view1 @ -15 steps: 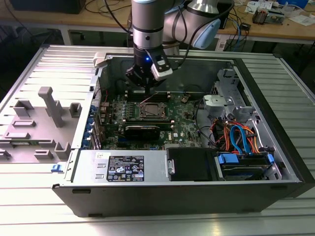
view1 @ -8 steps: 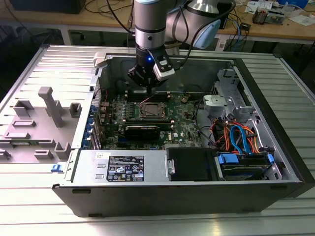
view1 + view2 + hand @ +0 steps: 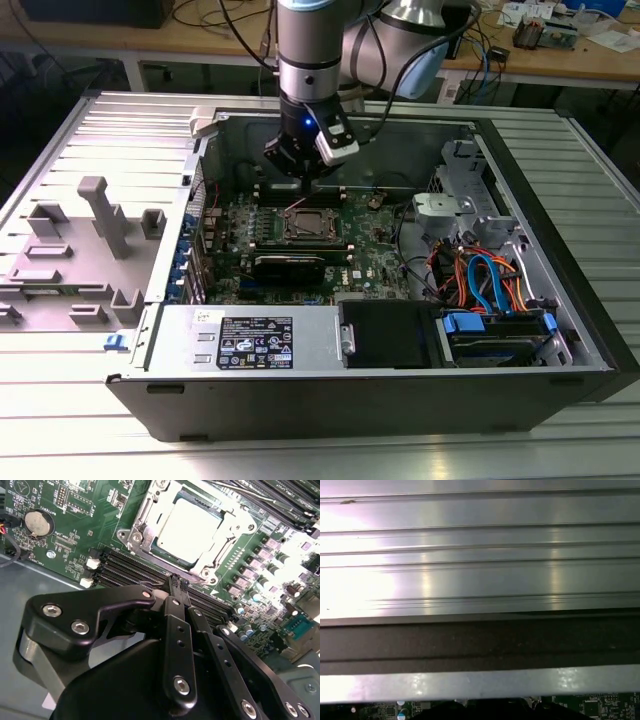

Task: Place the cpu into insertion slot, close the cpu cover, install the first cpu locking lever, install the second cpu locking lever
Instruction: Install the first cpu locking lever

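The black gripper (image 3: pixel 179 582), jaws pressed together and empty, hovered at six o'clock of the silvery-grey square cpu (image 3: pixel 189 530) seated in the silver-rimmed insertion slot (image 3: pixel 150 502).

The gripper (image 3: pixel 178 587) is matt black metal with shiny steel screws. The chip (image 3: pixel 189 530) has a smooth, silvery metal top that shines under the light. Around it, the cover (image 3: pixel 223 514) is thin bright metal, slightly glossy. The circuit board (image 3: pixel 85 527) is green with a smooth lacquered look. At 9 o'clock from the chip, the coin battery (image 3: pixel 38 523) is polished metal. The table (image 3: pixel 590 160) is ribbed, brushed aluminium.
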Available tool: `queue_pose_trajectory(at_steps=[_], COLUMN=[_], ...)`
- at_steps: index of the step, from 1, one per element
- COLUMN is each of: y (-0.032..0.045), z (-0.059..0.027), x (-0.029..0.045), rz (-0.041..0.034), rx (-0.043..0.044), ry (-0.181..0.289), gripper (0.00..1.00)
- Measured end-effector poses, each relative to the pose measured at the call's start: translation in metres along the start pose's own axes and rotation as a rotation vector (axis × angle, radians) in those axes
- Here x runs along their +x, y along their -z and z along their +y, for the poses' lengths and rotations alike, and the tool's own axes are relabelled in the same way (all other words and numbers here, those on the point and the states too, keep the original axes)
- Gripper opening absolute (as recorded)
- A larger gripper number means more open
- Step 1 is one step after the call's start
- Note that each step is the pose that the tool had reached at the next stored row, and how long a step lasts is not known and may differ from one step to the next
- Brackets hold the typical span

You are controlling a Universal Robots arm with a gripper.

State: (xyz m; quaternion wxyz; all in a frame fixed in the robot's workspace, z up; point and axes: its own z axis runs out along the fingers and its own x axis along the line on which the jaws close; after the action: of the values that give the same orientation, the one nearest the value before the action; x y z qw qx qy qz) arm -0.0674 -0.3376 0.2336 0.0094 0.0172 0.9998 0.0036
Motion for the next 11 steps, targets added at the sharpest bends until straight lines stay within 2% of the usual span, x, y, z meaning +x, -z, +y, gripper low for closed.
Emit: queue_pose_trajectory(at_steps=[5,11], y=[-0.0017,-0.0017], z=[0.0000,-0.0001], x=[-0.0006,0.0035], rz=[-0.0003,-0.0016], rx=[0.0000,-0.0001], ry=[0.000,0.000], gripper=[0.11,0.11])
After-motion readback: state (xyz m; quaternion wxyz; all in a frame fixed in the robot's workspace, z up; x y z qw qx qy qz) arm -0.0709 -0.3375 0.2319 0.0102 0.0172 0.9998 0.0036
